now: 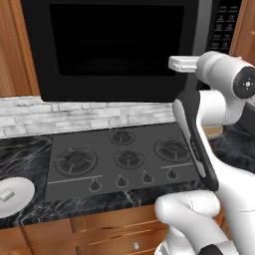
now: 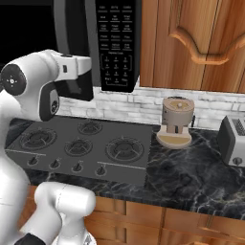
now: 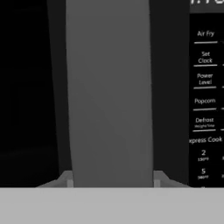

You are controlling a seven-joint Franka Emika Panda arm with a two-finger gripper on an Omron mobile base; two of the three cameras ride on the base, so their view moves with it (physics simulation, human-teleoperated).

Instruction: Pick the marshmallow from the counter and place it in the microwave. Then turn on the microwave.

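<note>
Even, flat rendered light; soft blur overall. Black glass-doored microwave (image 1: 117, 47) reads near-black from 9 to 12 o'clock. No glare.

Left base view: you look from behind-left, forward and down over the stovetop (image 1: 124, 159) to the microwave (image 1: 114, 50) above. Right base view: from behind-right, same stovetop (image 2: 81, 143) and microwave keypad (image 2: 115, 45), plus the worktop's right stretch. Hand view: you face the microwave's grey handle strip (image 3: 109, 92), very close.

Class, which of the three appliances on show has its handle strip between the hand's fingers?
The microwave above the stovetop; the toaster and brown grinder stand untouched on the counter.
</note>
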